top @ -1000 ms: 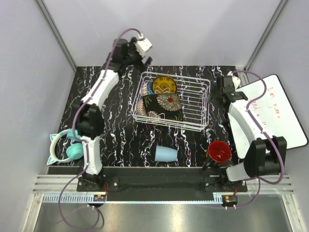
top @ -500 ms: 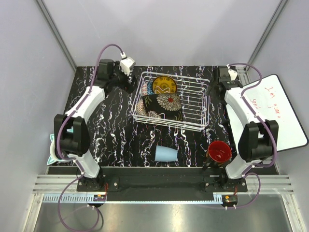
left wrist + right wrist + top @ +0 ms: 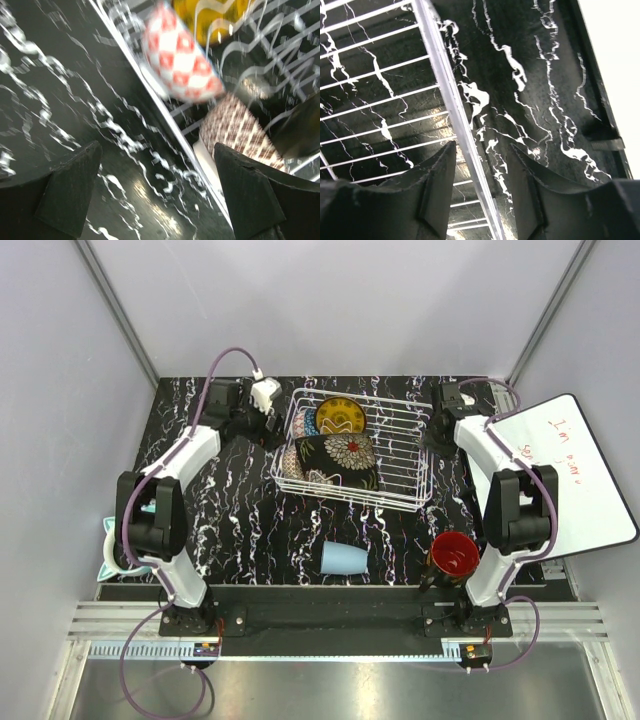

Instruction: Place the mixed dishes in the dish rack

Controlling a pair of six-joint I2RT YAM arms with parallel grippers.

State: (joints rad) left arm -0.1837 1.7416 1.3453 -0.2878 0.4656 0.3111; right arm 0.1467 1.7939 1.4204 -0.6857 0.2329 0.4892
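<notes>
Right gripper [image 3: 480, 150]: half-spread, straddling the right rim wire of the dish rack [image 3: 405, 450], pinching nothing. Left gripper [image 3: 160, 170]: spread wide, empty, at the rack's left side.

Racked: black square plate [image 3: 338, 462], yellow plate [image 3: 339, 416], blue patterned bowl [image 3: 303, 422], beige bowl [image 3: 240, 132].

Left: light-blue cup [image 3: 344, 558], on its side, and red-inside mug [image 3: 455, 553], both near the table [image 3: 230, 510] front edge.

White metal-wire dish rack [image 3: 405, 450], glossy black marbled table [image 3: 240, 510]

walls [image 3: 330, 300]: pale grey panels | table mat [image 3: 240, 510]: black, white-veined marble | whiteboard [image 3: 585, 490]: right edge, tilted
</notes>
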